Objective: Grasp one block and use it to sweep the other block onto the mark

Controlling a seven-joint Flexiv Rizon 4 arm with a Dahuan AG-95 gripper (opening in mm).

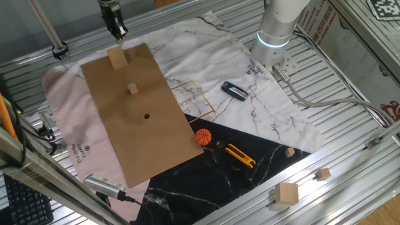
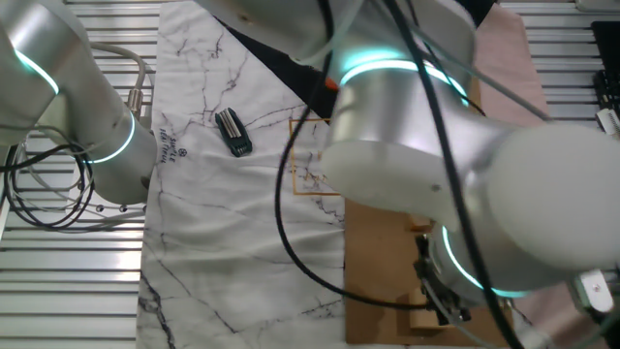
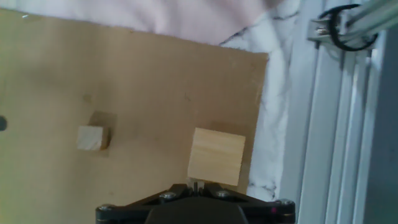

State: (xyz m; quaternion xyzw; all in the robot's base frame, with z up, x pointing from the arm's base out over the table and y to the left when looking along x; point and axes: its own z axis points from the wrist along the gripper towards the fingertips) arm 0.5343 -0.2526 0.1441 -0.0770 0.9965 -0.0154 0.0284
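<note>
**op_remote:** ok so from the hand view, closest thing to my gripper (image 3: 196,186) is the larger block (image 3: 216,156), sitting flat on the brown cardboard sheet (image 3: 143,87) right in front of the fingers, near the sheet's edge by the marble cloth (image 3: 273,112). The pincer looks closed, fingertips together at the bottom of the frame. It isn't holding anything that I can see.

**bench_guy:** where's the little one?

**op_remote:** tiny cube (image 3: 93,138) is a bit further along the cardboard, clearly apart from the big block. Past that, the black dot (image 3: 2,124) is just peeking in at the frame edge.

**bench_guy:** and from the side?

**op_remote:** one fixed view shows it nicely: gripper (image 1: 117,30) hangs above the larger block (image 1: 116,58), then the tiny cube (image 1: 132,88), then the dot (image 1: 147,116), roughly in a row down the sheet. Off the cardboard there's an orange ball (image 1: 203,137) and a yellow tool (image 1: 240,155). The other fixed view is mostly arm (image 2: 426,165), the larger block only partly visible by the gripper.
</note>
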